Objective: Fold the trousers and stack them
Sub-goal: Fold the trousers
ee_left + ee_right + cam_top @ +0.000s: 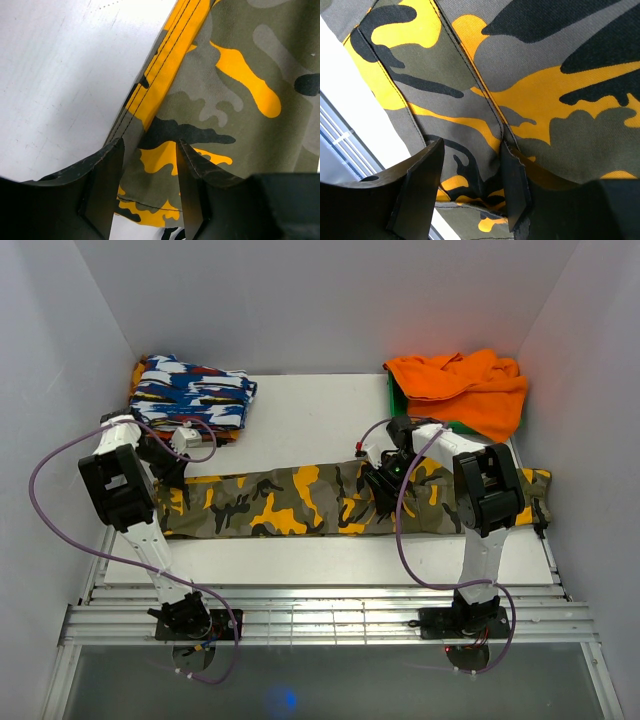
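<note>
The camouflage trousers (300,502) lie flat in a long strip across the white table, from the left arm to the right edge. My left gripper (172,468) is down on their left end. In the left wrist view its fingers (150,150) stand apart over the cloth (225,75) beside a stitched orange seam, and the cloth lies flat between them. My right gripper (385,485) is down on the trousers right of the middle. There its fingers (472,150) also stand apart, with slightly puckered cloth (545,100) by the right finger.
A folded blue-white-red garment (195,395) lies at the back left of the table (310,410). A crumpled orange cloth (465,385) sits at the back right over a green edge (392,390). White walls close in on both sides. Metal rails (330,615) run along the near edge.
</note>
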Motion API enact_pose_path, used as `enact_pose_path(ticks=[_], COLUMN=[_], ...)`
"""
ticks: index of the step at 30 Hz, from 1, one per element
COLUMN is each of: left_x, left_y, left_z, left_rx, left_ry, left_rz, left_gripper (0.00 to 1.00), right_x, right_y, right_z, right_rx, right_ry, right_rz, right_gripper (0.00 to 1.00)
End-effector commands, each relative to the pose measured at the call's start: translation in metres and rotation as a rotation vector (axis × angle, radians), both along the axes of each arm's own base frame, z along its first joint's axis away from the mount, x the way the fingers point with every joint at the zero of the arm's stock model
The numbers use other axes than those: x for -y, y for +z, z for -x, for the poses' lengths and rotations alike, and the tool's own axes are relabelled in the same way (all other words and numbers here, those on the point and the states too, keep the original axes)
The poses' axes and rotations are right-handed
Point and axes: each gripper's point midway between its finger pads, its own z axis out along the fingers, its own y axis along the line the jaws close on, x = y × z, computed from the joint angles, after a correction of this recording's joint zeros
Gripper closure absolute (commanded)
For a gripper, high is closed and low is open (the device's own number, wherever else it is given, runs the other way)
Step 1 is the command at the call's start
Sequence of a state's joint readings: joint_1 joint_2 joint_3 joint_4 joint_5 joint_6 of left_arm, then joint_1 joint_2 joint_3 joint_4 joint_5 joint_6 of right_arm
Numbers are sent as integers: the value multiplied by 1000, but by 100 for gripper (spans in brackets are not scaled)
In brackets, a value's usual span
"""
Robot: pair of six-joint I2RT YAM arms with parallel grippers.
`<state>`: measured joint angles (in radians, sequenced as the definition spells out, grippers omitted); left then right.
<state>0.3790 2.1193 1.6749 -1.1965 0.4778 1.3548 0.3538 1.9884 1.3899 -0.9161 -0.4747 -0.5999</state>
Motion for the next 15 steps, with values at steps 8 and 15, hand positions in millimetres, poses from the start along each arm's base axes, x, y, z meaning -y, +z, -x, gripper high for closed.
enact_pose_path(ticks=[8,15], left_x=[-3,-3], left_y=[-8,-10], left_z=[2,-1], left_rx=[11,22], left_ry=[-38,-35], left_rz=[-17,-15], left_gripper=[43,47], right_x=[1,1], right_y=[-13,-17], right_z=[0,1], right_rx=[-23,-33], right_ry=[6,10], right_rz=[32,34], right_gripper=[45,45])
